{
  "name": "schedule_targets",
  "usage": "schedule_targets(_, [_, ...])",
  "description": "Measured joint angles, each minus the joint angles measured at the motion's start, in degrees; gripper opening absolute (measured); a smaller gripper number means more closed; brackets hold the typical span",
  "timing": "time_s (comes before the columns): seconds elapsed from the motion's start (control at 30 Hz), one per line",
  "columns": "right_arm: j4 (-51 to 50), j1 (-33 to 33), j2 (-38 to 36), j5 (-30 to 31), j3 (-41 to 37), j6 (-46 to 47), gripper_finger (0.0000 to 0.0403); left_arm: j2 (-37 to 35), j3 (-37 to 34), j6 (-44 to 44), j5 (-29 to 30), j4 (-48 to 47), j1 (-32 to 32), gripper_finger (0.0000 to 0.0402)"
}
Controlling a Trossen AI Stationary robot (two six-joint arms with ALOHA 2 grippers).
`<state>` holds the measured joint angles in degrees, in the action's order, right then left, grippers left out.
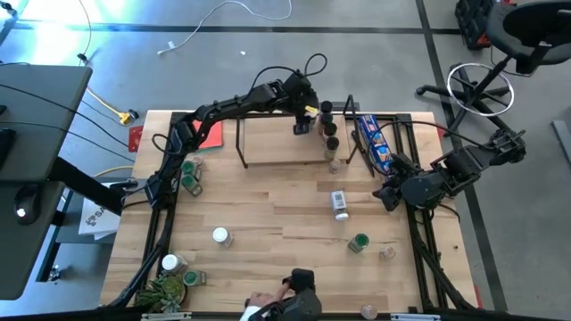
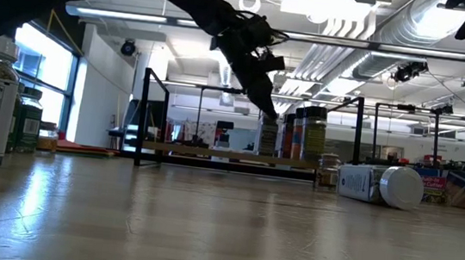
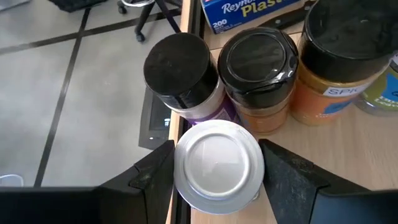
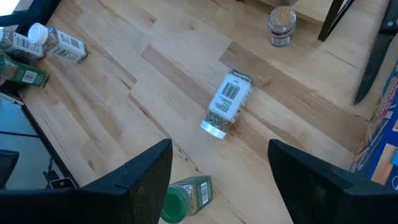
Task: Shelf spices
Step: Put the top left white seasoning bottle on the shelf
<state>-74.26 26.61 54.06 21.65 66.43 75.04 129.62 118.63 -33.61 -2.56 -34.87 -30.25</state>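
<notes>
The shelf (image 1: 277, 143) is a light-wood board with black wire ends, standing at the table's far middle. Several black-lidded spice jars (image 3: 258, 56) stand in a row at its right end. My left gripper (image 3: 217, 155) reaches there from the left and is shut on a white-lidded spice jar (image 3: 217, 168) beside that row. It shows in the low view (image 2: 265, 107) slanting down onto the jar (image 2: 268, 138). My right gripper (image 4: 221, 155) hangs open over the table's right side (image 1: 385, 193) with nothing between its fingers. Below it a white-lidded jar (image 4: 227, 102) lies on its side. My left gripper pinches the white-lidded jar at its lid's rim (image 3: 180, 171), one finger (image 3: 152, 177) on each side. The fingers slant down from above and from the table's left. The jar is upright, and in the low view its base is level with the shelf board.
Loose spice jars stand about the table: green-lidded ones at the left (image 1: 190, 176) and near right (image 1: 359, 242), and a white-lidded one (image 1: 220, 236) near the middle. A blue packet (image 1: 376, 144) lies right of the shelf, a red card (image 1: 210, 135) left of it, and a plant (image 1: 165, 290) near left.
</notes>
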Motion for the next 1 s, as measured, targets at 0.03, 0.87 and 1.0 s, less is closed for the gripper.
schedule_targets(0.03, [0.02, 0.00, 0.00, -0.34, 0.00, 0.00, 0.0259, 0.00, 0.00, -0.16, -0.31, 0.00, -0.16, 0.0199])
schedule_targets(0.87, [0.39, 0.00, 0.00, -0.83, -0.02, 6.17, 0.0259, 0.17, -0.09, -3.01, -12.31, 1.87, -4.26, 0.0230])
schedule_targets(1.0, [0.42, 0.00, 0.00, -0.83, -0.01, 6.34, 0.0259, 0.17, -0.09, -4.02, -12.48, 1.86, -4.29, 0.0231])
